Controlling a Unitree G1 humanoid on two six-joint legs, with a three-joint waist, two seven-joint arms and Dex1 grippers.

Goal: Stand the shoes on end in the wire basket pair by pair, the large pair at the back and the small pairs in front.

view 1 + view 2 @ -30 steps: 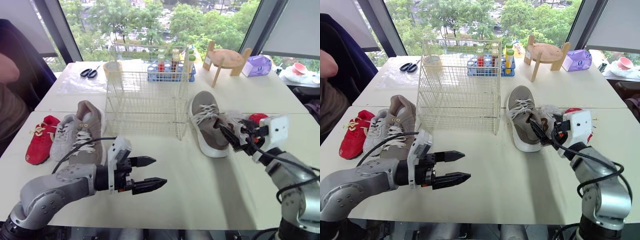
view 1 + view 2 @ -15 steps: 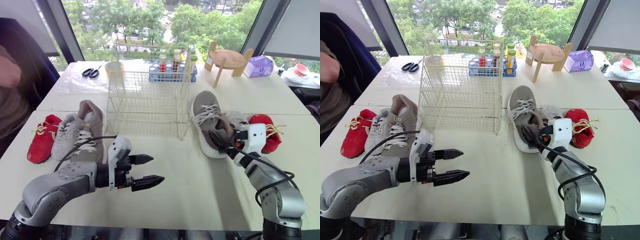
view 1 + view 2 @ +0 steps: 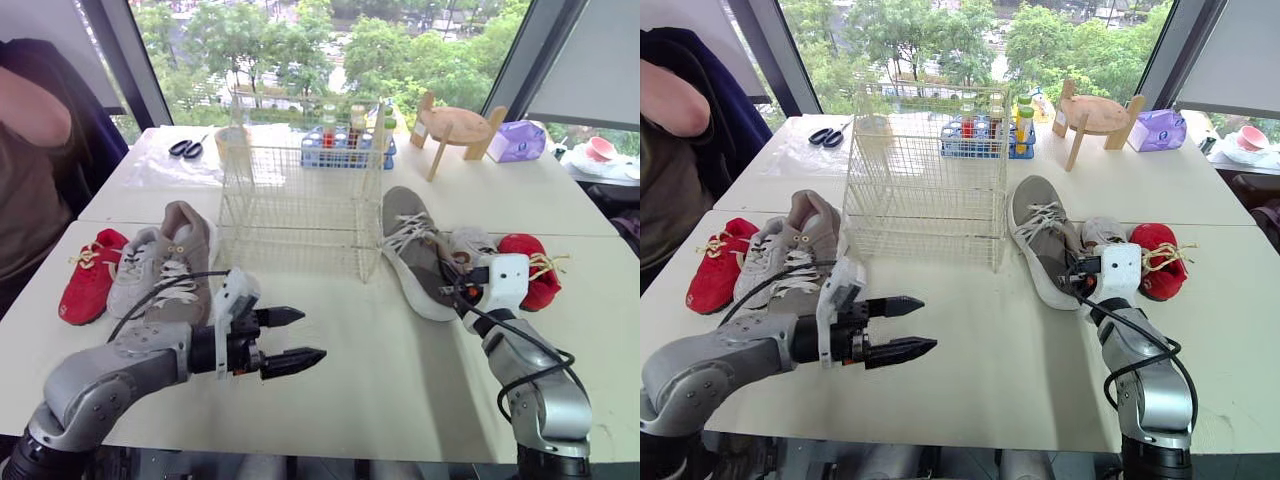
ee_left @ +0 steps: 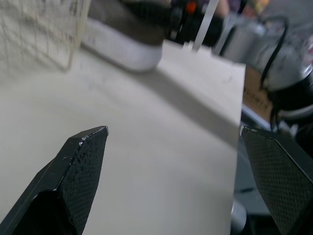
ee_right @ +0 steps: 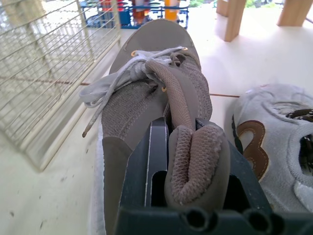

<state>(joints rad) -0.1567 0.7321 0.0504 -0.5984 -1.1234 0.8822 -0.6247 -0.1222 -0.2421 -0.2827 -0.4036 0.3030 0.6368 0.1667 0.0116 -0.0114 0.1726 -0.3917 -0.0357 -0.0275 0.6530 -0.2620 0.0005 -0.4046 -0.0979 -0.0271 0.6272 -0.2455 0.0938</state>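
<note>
Currently: basket (image 3: 300, 210) empty, all six shoes (image 3: 180, 255) on desk (image 3: 400, 370). Right gripper (image 3: 452, 283) clamped on heel of large shoe (image 3: 412, 245); left gripper (image 3: 310, 336) wide open, holding nothing.

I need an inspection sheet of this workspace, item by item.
Surface: white table, no spills seen.
Job's things: wire basket empty; left large shoe, left grey shoe, left red shoe, right large shoe, right grey shoe and right red shoe lie beside it.
Clutter: scissors, bottle rack, wooden stand, tissue pack.
End effectors: left end effector open above the table; right end effector shut on the right large shoe's heel.
Cables: left arm cable, right arm cable, black.
Surroundings: person at the robot's left; windows behind.
</note>
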